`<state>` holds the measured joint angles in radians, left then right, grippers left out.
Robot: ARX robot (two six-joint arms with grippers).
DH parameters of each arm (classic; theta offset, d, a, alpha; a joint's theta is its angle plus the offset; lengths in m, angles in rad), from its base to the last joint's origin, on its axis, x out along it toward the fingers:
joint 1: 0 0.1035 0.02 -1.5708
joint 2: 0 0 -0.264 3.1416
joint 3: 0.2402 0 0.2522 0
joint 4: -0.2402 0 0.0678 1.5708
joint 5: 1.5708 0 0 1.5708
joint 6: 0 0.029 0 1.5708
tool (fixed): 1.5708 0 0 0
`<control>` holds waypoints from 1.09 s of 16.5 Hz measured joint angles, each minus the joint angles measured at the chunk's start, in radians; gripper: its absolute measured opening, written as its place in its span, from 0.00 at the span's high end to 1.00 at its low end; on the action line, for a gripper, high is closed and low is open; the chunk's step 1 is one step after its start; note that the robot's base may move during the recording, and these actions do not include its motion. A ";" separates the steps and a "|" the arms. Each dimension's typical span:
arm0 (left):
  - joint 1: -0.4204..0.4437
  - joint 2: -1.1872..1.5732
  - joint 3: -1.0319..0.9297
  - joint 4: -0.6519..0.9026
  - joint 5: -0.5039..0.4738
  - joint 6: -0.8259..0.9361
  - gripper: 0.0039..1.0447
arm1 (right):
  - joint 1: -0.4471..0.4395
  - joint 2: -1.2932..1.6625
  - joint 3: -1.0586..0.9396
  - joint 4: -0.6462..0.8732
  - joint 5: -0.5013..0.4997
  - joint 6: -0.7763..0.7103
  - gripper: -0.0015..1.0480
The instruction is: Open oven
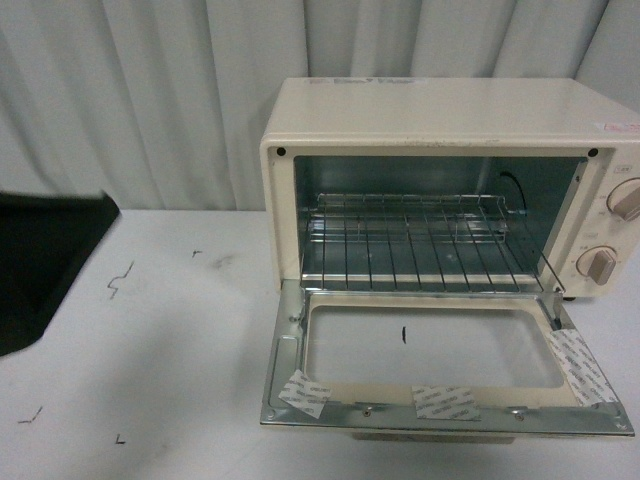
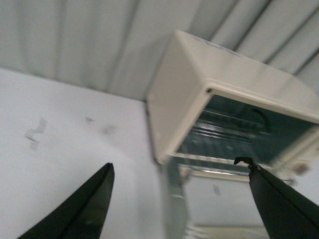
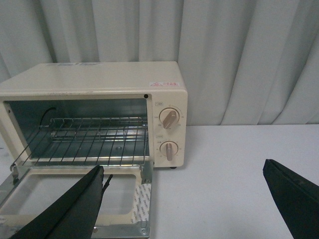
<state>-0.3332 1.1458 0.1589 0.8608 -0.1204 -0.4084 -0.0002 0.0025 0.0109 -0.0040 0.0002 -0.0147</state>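
Observation:
The cream oven (image 1: 440, 115) stands on the white table at the right in the front view. Its glass-windowed door (image 1: 440, 350) lies folded down flat toward me, with tape patches on its frame. The wire rack (image 1: 420, 235) shows inside, and two beige knobs (image 1: 625, 200) sit on the right panel. The bar handle is hidden under the door's front edge. My right arm doesn't show in the front view. My left gripper (image 2: 182, 172) is open and empty, in front of the oven's left corner (image 2: 174, 84). My right gripper (image 3: 183, 172) is open and empty, beside the oven (image 3: 99, 82) and its lowered door (image 3: 75, 199).
A white table (image 1: 170, 340) carries the oven, with small dark marks (image 1: 118, 280) on it. My left gripper shows at the far left edge. A pale pleated curtain (image 1: 150, 90) hangs close behind the oven.

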 joint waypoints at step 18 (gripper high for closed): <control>0.331 -0.843 -0.150 -0.557 0.120 0.392 0.99 | 0.000 0.000 0.000 0.000 0.000 0.000 0.06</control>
<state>-0.0021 0.3023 0.0093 0.3035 -0.0002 -0.0162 -0.0002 0.0025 0.0109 -0.0036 0.0002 -0.0147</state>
